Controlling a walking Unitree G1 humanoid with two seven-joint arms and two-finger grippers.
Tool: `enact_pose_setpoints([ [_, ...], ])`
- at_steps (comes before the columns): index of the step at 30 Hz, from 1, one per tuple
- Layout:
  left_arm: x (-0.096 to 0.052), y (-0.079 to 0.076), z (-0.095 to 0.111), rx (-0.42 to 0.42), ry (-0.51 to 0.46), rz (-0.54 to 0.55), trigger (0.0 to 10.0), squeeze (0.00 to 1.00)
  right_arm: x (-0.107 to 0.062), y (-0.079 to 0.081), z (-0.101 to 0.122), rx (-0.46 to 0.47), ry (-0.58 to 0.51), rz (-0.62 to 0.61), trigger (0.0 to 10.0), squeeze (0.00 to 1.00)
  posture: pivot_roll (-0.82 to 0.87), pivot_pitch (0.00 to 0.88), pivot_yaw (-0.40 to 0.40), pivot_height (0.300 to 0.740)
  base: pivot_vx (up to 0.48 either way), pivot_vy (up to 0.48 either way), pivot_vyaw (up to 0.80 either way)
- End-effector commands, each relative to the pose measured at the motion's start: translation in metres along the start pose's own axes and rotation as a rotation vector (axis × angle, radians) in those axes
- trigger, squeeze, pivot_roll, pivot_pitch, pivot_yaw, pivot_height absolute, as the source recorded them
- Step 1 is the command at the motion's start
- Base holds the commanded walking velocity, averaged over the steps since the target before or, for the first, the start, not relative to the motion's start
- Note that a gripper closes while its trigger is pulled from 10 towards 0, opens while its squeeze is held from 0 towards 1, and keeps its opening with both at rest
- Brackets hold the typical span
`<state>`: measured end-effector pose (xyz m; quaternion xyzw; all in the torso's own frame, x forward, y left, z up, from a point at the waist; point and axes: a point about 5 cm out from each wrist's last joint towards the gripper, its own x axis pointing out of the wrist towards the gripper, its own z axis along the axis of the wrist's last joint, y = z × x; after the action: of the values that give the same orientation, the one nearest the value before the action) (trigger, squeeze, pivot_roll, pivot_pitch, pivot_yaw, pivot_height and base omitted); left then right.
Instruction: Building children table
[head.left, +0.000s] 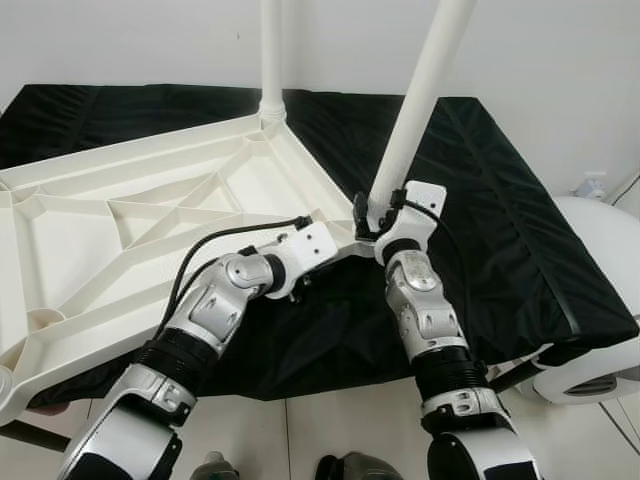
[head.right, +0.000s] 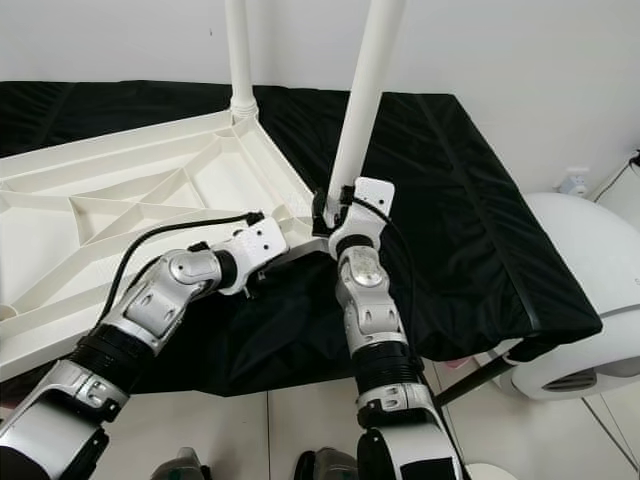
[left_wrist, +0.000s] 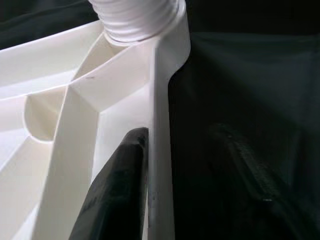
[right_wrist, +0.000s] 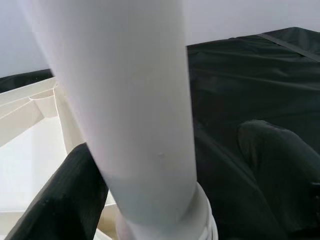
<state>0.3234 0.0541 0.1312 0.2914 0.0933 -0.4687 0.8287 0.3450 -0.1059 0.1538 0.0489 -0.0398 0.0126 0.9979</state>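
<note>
A white plastic table top (head.left: 70, 170) lies upside down on a black cloth (head.left: 490, 200), its ribs facing up. One white leg (head.left: 271, 60) stands upright in the far corner. A second white leg (head.left: 420, 90) leans in the near right corner socket. My right gripper (right_wrist: 170, 140) is open around this leg just above its ribbed collar (right_wrist: 165, 227); one finger (right_wrist: 55, 200) touches it and the other (right_wrist: 280, 165) stands a little off. My left gripper (left_wrist: 177, 132) is open astride the table top's rim (left_wrist: 162, 125), with one finger (left_wrist: 120, 190) against the inner wall.
The cloth-covered surface ends at a front edge just before my arms, with tiled floor (head.left: 340, 420) below. A rounded white object (head.left: 600, 300) stands on the floor at the right, close to the cloth's corner. A white wall (head.left: 540, 50) runs behind.
</note>
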Motion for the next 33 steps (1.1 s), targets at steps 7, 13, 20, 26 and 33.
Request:
enact_pose_setpoints([
  [7,0.012,-0.008,-0.001,-0.018,0.039,-0.059,10.0,0.0,0.002,-0.005,0.004,-0.006,-0.004,-0.009,10.0,0.0,0.01,0.026,-0.055,0.74,0.0,0.0,0.0],
  [13,0.013,-0.008,-0.003,-0.053,0.054,-0.064,0.0,0.0,0.002,-0.006,0.004,-0.006,-0.01,-0.011,10.0,0.0,0.01,0.025,-0.051,0.74,0.0,0.0,0.0],
  [20,0.013,-0.009,-0.006,-0.053,0.071,-0.069,0.0,0.0,0.002,-0.007,0.005,-0.008,-0.01,-0.013,10.0,0.0,0.01,0.024,-0.051,0.74,0.0,0.0,0.0],
  [26,0.013,-0.013,-0.011,-0.038,0.093,-0.095,0.0,0.0,0.003,-0.007,0.005,-0.013,-0.014,-0.006,10.0,0.0,0.01,0.019,-0.054,0.74,0.0,0.0,0.0],
  [33,0.01,-0.019,-0.023,-0.034,0.146,-0.126,10.0,0.0,0.003,-0.008,0.005,-0.029,-0.021,0.044,10.0,0.0,0.01,0.009,-0.063,0.74,0.0,0.0,0.0],
])
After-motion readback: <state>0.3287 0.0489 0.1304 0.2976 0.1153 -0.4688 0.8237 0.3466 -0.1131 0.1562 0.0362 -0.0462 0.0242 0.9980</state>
